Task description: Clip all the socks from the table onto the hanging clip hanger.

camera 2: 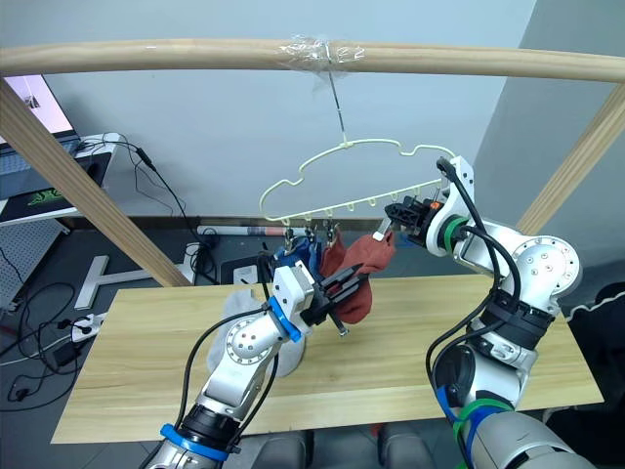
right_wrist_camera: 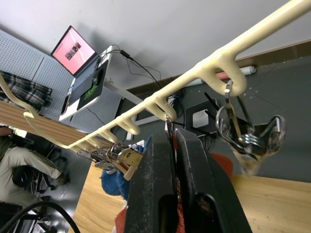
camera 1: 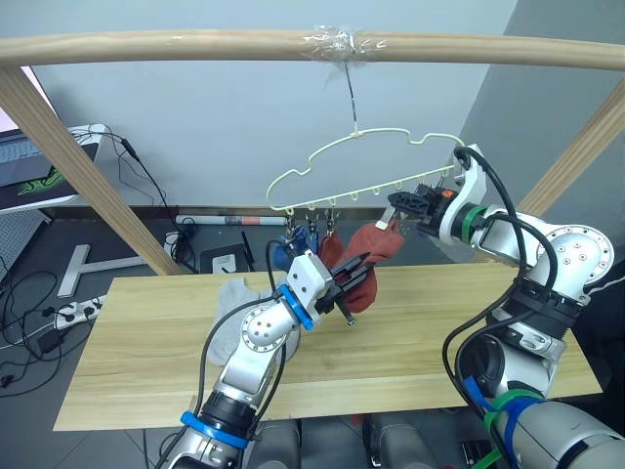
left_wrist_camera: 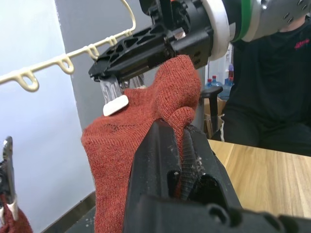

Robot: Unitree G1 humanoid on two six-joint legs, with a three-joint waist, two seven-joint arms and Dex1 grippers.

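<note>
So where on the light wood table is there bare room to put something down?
The light wood plank table is bare along its left end and front edge, and also on the right, between the rust red sock and the right arm. It is crowded mid-table: a light grey sock, the left gripper and the pale yellow-green clip hanger above.

A round wooden rail (camera 1: 195, 44) on slanted wooden posts (camera 1: 78, 166) crosses overhead, tape (camera 1: 337, 41) wrapped at its middle, while beyond the surface's far left corner a laptop (right_wrist_camera: 74, 50) glows above cables (camera 1: 29, 303) and a power strip (camera 1: 68, 313) on the floor.
</note>
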